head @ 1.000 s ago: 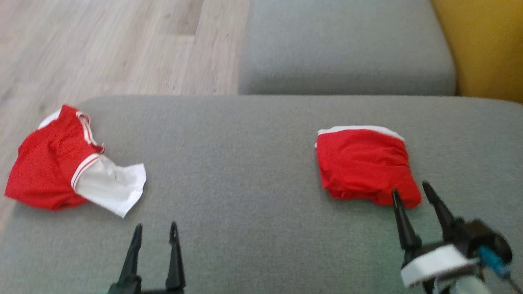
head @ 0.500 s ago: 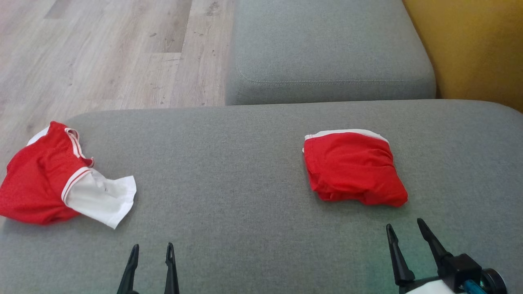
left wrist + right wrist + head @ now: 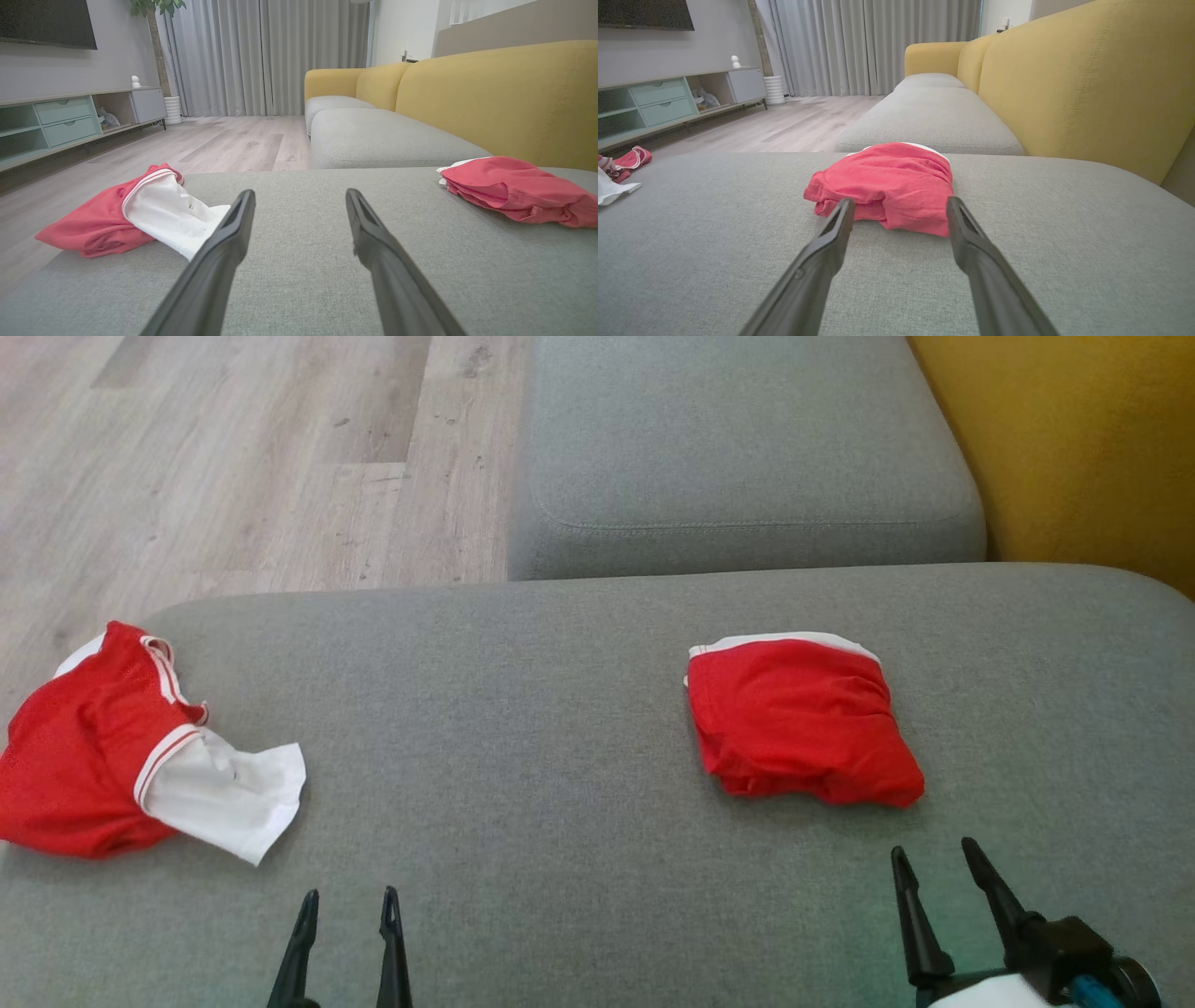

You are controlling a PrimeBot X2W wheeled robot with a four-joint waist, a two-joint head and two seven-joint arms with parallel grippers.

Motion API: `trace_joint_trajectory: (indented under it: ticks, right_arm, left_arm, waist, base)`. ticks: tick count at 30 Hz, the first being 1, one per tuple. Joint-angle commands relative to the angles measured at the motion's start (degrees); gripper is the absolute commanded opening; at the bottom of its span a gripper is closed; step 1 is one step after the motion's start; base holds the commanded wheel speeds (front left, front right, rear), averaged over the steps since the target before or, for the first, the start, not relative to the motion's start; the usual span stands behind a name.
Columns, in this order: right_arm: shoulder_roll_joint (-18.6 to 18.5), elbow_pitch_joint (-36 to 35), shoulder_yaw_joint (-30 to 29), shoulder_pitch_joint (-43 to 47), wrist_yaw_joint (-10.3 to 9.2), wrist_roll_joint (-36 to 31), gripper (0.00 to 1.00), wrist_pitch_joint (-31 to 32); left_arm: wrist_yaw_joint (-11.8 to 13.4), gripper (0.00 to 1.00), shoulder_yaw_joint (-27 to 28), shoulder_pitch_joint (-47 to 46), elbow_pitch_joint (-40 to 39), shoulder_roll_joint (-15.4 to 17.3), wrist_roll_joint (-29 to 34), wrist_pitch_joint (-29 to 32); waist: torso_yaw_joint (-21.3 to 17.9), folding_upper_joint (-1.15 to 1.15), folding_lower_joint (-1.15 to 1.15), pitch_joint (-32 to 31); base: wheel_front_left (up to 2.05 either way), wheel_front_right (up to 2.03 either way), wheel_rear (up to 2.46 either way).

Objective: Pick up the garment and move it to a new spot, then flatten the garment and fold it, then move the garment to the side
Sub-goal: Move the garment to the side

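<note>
I have two red pieces on the grey cushion (image 3: 523,709), and the coming move depends on which one I go for and with which arm. The folded garment (image 3: 798,723) lies straight ahead of my right end effector (image 3: 932,847), near the fingertips but apart from them. It looks compact and squared off, so I judge that one finished and set aside. The crumpled garment (image 3: 84,765) is the one that needs work, I think. It sits at the cushion's left edge, well apart from the folded one.

From my left end effector (image 3: 349,892) it lies forward and to the left. Its long axis runs on a diagonal, with the red bulk at the far left end and the white flap (image 3: 229,798) trailing back toward me. That flap is the nearest part to the left fingertips. In the left wrist view it lies just beside the left finger's tip, though not between the two fingers.

Both end effectors have their fingers spread wide and hold nothing, hovering low over bare cushion.

So the left arm is clearly the nearer one. To my eye the reach calls for a swing leftward and a little forward, onto the flap or the red edge behind it. The right arm would have to cross the whole cushion.
</note>
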Motion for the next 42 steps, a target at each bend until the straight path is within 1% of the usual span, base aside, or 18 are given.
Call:
trace_joint_trajectory:
  ticks: [1,8,18,23,27,30,33,34,36,38,42]
  right_arm:
    - [-0.34,-1.64,1.1,-3.1,-0.04,0.44,1.0,-0.69]
    - [-0.29,-1.49,1.26,-3.21,-0.04,4.26,1.0,-0.69]
    - [-0.28,-1.35,2.17,-2.96,-0.04,5.33,1.0,-0.69]
    - [-0.27,-1.46,2.35,-3.63,-0.04,5.32,1.0,-0.69]
    - [-0.33,-0.61,2.98,-5.98,-0.04,4.14,1.0,-0.69]
    - [-1.45,1.33,3.25,-9.62,-0.04,3.62,1.0,-0.69]
    - [-2.27,3.92,2.27,-14.64,-0.04,4.89,1.0,-0.69]
    - [-3.29,6.27,1.77,-18.47,-0.04,5.84,1.0,-0.69]
    - [-4.42,10.0,0.63,-22.22,-0.04,6.47,1.0,-0.52]
    - [-5.46,13.79,-0.5,-26.06,-0.04,6.74,1.0,1.13]
    - [-7.44,20.66,-2.2,-32.17,-0.04,8.3,1.0,7.33]
  left_arm:
    - [0.17,1.0,1.28,-3.15,-2.16,-0.13,0.29,-0.3]
    - [0.31,1.0,0.91,-3.02,-2.66,-0.13,0.05,-0.3]
    - [-0.06,1.0,0.68,-3.15,-2.84,-0.13,0.05,-0.3]
    - [-0.14,1.0,0.01,-3.75,-3.4,-0.13,0.07,-0.3]
    - [-0.1,1.0,-0.67,-4.84,-4.22,-0.14,-0.02,-0.3]
    - [0.01,1.0,-1.61,-6.52,-5.24,-0.14,0.52,-0.3]
    - [0.43,1.0,-2.41,-8.65,-6.67,-0.14,0.56,-0.3]
    - [0.72,1.0,-2.84,-10.19,-6.94,-0.14,0.37,-0.3]
    - [0.92,1.0,-3.4,-11.56,-6.73,-0.14,0.11,-0.3]
    - [1.12,1.0,-4.11,-12.95,-6.47,-0.14,-0.17,-0.3]
    - [1.41,1.0,-5.55,-15.34,-5.68,-0.14,-0.9,-0.3]
  waist:
    - [-0.06,0.0,0.0,0.0]
    - [-0.74,0.0,0.0,-0.07]
    - [-1.02,0.0,0.0,0.1]
    - [-0.76,0.0,0.0,1.63]
    - [-0.35,0.0,0.0,4.58]
    - [0.16,0.0,0.0,7.44]
    - [0.8,0.0,0.0,11.02]
    - [1.23,0.0,0.0,12.86]
    - [1.75,0.0,0.0,14.36]
    - [2.36,0.0,0.0,15.5]
    - [3.78,0.0,0.0,17.14]
  base:
    - [0.0,0.0,0.0]
    - [0.0,0.0,0.0]
    - [0.0,0.0,0.0]
    - [0.0,0.0,0.0]
    - [0.0,0.0,0.0]
    - [0.0,0.0,0.0]
    - [0.0,0.0,0.0]
    - [0.0,0.0,0.0]
    - [0.0,0.0,0.0]
    - [0.0,0.0,0.0]
    - [0.0,0.0,0.0]
